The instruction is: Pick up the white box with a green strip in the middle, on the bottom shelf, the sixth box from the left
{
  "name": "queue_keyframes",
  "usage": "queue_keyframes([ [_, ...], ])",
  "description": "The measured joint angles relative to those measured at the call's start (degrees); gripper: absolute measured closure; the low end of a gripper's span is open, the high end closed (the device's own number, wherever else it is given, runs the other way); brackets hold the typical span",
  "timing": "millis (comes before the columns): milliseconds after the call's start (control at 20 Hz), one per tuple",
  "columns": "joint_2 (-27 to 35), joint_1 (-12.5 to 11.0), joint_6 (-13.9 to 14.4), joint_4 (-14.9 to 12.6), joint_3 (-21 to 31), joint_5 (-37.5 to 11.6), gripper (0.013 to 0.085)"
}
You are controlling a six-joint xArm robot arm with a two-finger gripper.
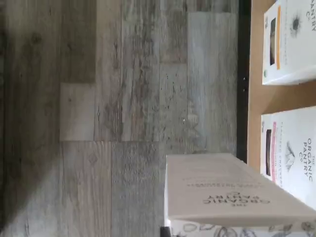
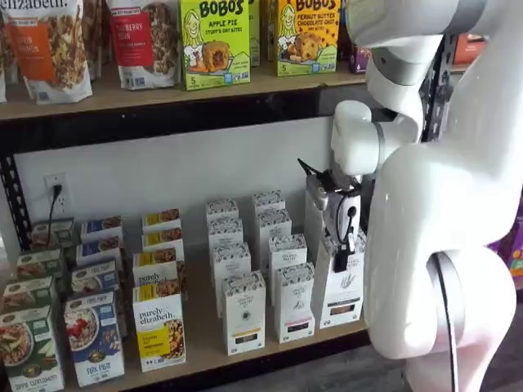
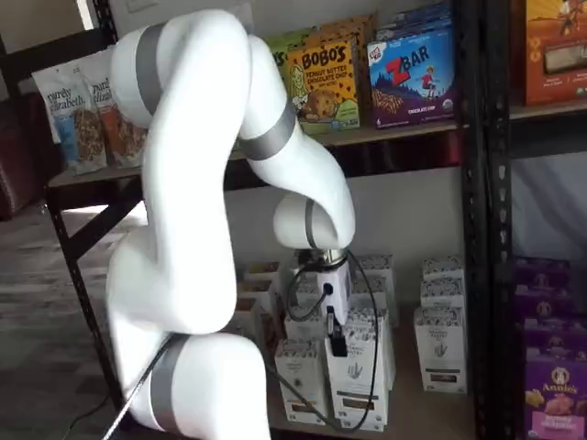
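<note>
A white robot arm is reaching into a grocery rack, its gripper (image 2: 347,245) hanging just in front of the tall cartons on the bottom shelf (image 2: 196,359). The white box (image 2: 341,282) is right under the gripper; it is also showing below the black fingers in a shelf view (image 3: 356,380). The fingers are gripping it: they are showing side-on, with no clear gap.

In the wrist view the box (image 1: 232,190) is appearing with its side panel facing the camera and its patterned end toward the wrist, showing past the shelf edge over the grey plank floor (image 1: 118,118), so it may be drawn out. Its long axis is running upright, its printed front facing out toward the aisle.

The risks now seem to be a weak hold letting the slim carton fall, or the gripper nudging the matching cartons (image 2: 294,300) just beside it.
</note>
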Motion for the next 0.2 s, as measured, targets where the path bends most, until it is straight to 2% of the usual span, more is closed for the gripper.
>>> queue_keyframes([
  [200,-3.2,0.8,0.4,0.5,0.9,2.2,0.0490],
])
